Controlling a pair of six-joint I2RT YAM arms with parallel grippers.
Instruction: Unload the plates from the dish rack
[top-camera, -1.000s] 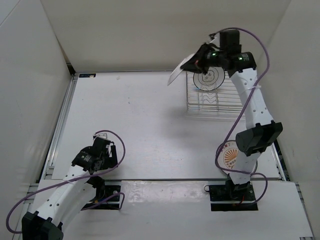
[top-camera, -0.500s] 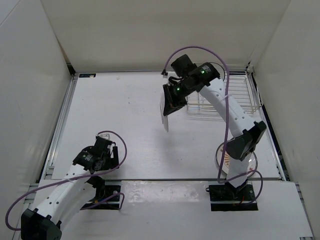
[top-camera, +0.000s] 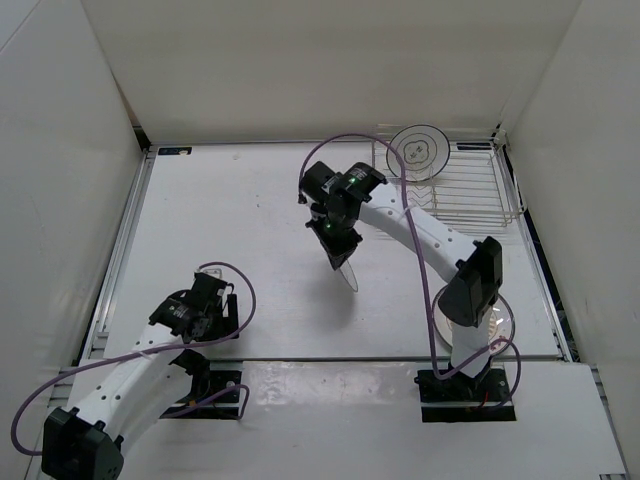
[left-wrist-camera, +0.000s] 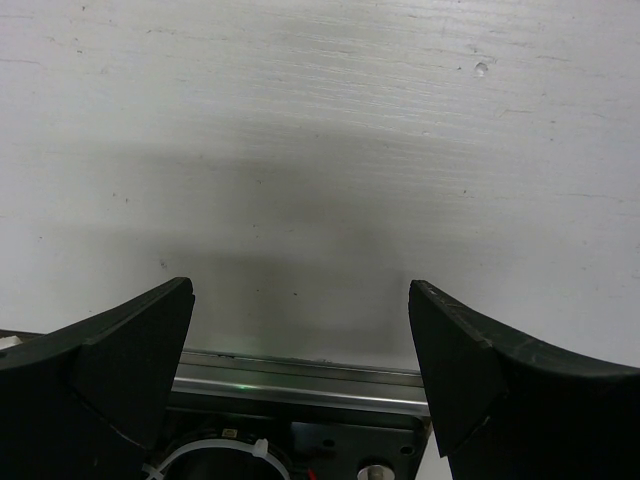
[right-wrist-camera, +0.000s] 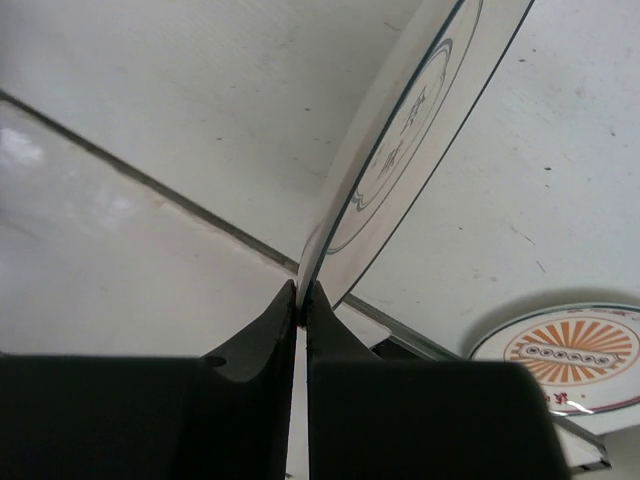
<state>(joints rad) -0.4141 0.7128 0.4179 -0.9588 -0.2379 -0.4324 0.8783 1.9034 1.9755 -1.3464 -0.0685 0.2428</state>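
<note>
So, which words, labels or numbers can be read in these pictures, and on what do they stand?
None can be read.
Dark sticker at the far left corner of the table: too small.
Centre mark of the ringed plate in the right gripper: seen too obliquely.
Centre marks of the orange plate: blurred.

Op A: Where do you find the rack (top-camera: 455, 185)?
Op B: Far right of the surface (top-camera: 220, 220). You have the first plate (top-camera: 418, 150) standing in its far-left corner, the second plate (top-camera: 347, 274) on edge in the right fingers (right-wrist-camera: 255, 345) mid-surface, the third plate (right-wrist-camera: 570, 352) flat, near right.
</note>
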